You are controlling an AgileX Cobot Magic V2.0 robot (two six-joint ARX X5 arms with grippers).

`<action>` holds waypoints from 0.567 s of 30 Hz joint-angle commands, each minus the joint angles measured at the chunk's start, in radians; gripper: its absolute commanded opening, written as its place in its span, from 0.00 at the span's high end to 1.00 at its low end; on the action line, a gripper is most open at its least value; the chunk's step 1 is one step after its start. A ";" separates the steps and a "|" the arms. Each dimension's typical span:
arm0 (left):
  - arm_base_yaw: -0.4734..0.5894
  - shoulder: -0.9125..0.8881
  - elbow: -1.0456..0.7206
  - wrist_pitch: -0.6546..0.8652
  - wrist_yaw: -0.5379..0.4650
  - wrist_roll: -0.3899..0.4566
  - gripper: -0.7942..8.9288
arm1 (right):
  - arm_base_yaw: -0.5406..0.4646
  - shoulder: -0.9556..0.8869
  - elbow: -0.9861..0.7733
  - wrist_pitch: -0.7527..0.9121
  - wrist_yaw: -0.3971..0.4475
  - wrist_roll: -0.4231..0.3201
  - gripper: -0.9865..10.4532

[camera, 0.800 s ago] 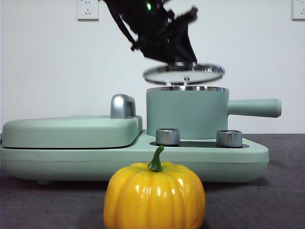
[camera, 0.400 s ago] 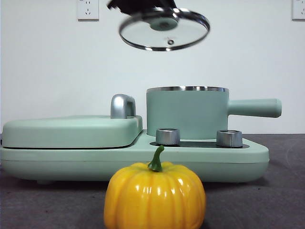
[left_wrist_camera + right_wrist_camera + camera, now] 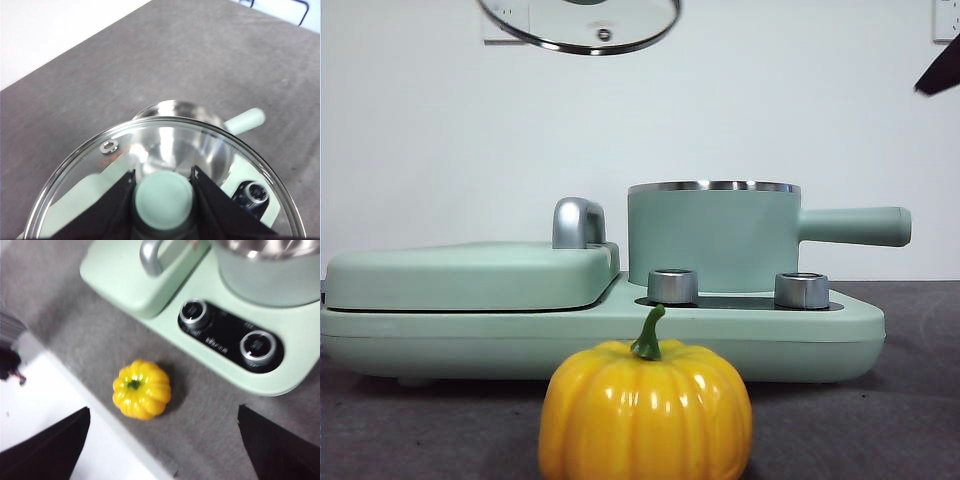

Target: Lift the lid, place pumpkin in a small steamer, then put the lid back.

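Left gripper [image 3: 163, 192]: you have its jaws clamped on the mint-green knob of the lid [image 3: 582, 28], which hangs high above the appliance, tilted, well clear of the pot.
Right gripper [image 3: 162, 450]: jaws spread wide and holding nothing; you see it hovering over the table with the pumpkin [image 3: 141, 389] between and beyond the jaw tips. In the front view it is only a dark tip at the upper right corner.
Pumpkin location: sitting upright on the grey table [image 3: 880, 420], in front of the appliance's control knobs, untouched.
Small steamer [image 3: 712, 235]: uncovered, seated on the green base [image 3: 440, 335]. From the left wrist view you look down into a shiny steel interior that appears empty, though the glass and blur make that less than certain.
Risk, lid: your grip is on a small round knob only; a tilted glass disc could rotate or slip if you swing fast.
Risk, pumpkin: its glossy ribbed skin may squirt out of the jaws if you close off-centre, and it could roll off toward the table edge seen in the right wrist view.
Risk, drop-in: you could clip the steel rim or the side handle [image 3: 850, 225] on the way down.
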 commanded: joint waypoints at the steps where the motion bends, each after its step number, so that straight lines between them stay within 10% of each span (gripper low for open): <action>1: 0.031 -0.011 0.032 0.023 0.003 0.016 0.86 | 0.074 0.053 0.023 0.015 0.036 0.037 0.50; 17: 0.276 -0.017 0.031 0.039 0.003 0.016 0.87 | 0.349 0.426 0.172 0.019 0.126 0.098 0.48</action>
